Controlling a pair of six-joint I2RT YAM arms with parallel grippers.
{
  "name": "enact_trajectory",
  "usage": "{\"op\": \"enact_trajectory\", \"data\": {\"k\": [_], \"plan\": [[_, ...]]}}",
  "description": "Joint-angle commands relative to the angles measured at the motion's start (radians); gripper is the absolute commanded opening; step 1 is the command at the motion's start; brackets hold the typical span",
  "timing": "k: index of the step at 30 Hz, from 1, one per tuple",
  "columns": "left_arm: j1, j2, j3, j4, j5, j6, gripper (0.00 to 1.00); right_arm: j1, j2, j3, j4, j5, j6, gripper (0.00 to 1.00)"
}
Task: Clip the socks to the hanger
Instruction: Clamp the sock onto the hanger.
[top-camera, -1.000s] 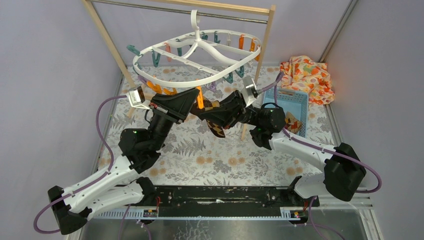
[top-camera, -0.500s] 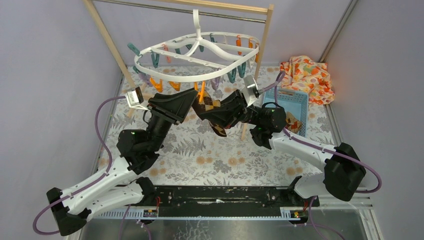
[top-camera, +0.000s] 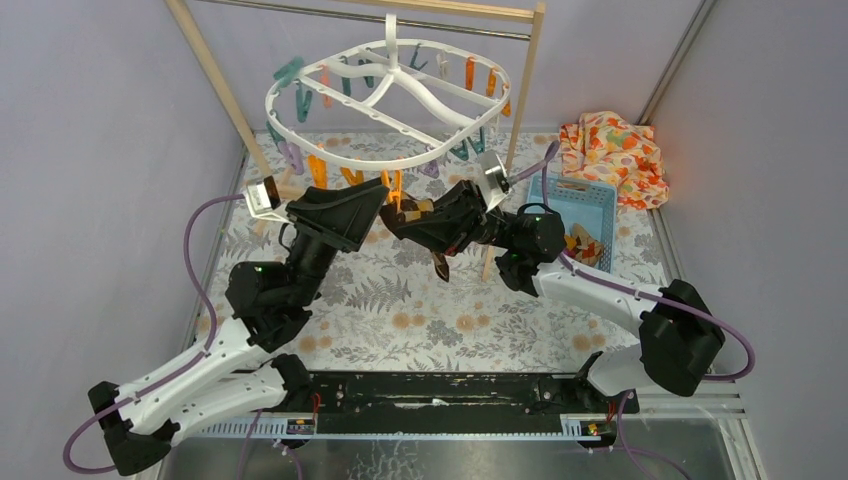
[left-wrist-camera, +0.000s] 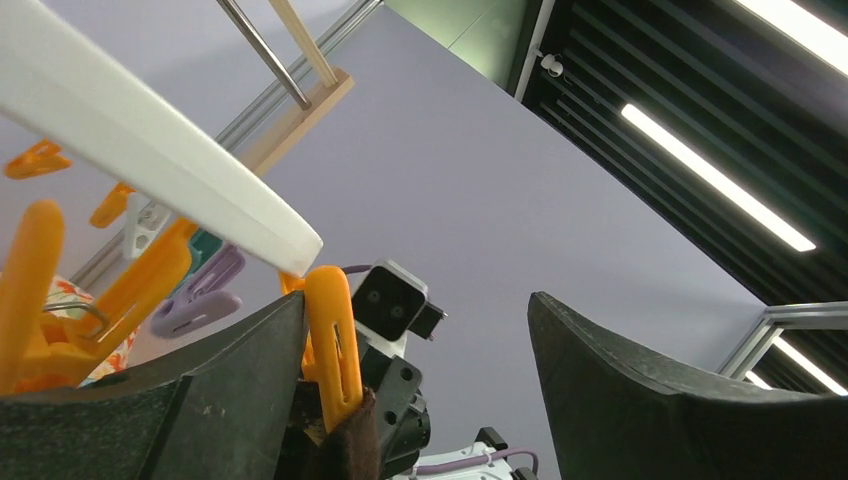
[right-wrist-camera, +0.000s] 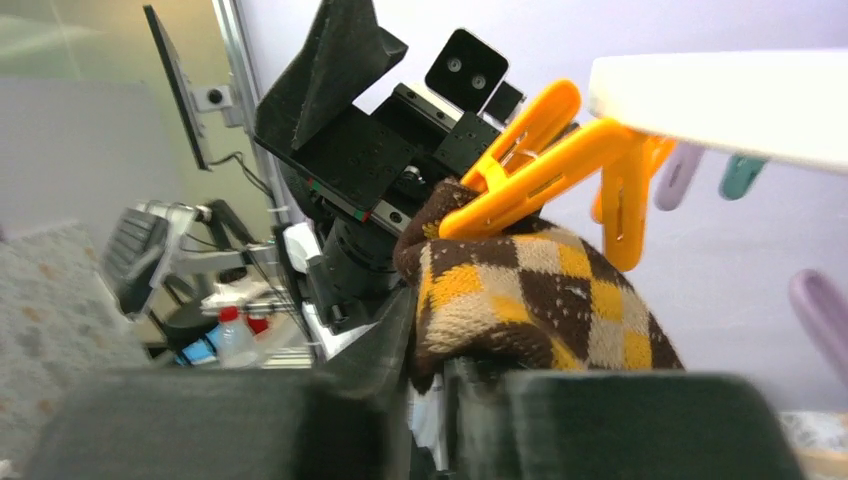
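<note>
The white oval hanger (top-camera: 388, 100) hangs from the rail, its pegs dangling around the rim. An orange peg (right-wrist-camera: 530, 180) on its near rim is clamped on the top of the brown checked sock (right-wrist-camera: 530, 290), whose lower part hangs down (top-camera: 440, 262). My left gripper (top-camera: 378, 212) stands wide open just left of that peg (left-wrist-camera: 330, 340), and its left finger touches the peg. My right gripper (right-wrist-camera: 435, 340) is at the sock's right side. Its jaws are slightly apart, with the sock's edge draped over the fingertips. The hanger rim (left-wrist-camera: 150, 150) crosses above.
A wooden rail rack (top-camera: 225, 100) carries the hanger. A blue basket (top-camera: 592, 200) at the right holds another small item (top-camera: 580, 243). An orange floral cloth (top-camera: 612, 155) lies at the back right. The table has a fern-print cover (top-camera: 400, 310).
My left gripper opened and let go of the orange peg, which now grips the sock. The right jaws parted. The hanger swung up and back.
</note>
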Motion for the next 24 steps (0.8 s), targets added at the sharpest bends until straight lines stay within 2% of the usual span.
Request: {"op": "enact_trajectory", "data": {"k": [1,4,7,14,20,24], "plan": [[0.0,-0.032,0.005,-0.023,0.0,0.043,0.88,-0.008,0.005,0.049,0.08,0.013,0.011,0.39],[0.001,-0.053,0.009,-0.062,-0.016,0.076,0.9,-0.013,0.006,0.028,0.075,0.04,0.013,0.72],[0.0,-0.088,0.007,-0.116,-0.048,0.119,0.91,-0.017,-0.006,-0.022,0.048,0.063,0.001,0.82],[0.0,-0.212,-0.001,-0.299,-0.188,0.259,0.98,-0.025,-0.082,-0.177,-0.083,0.137,-0.073,0.87],[0.001,-0.25,0.073,-0.552,-0.257,0.464,0.99,-0.025,-0.251,-0.312,-0.395,0.279,-0.201,0.87],[0.0,-0.265,0.074,-0.621,-0.273,0.538,0.99,-0.025,-0.384,-0.35,-0.631,0.395,-0.287,0.87]]}}
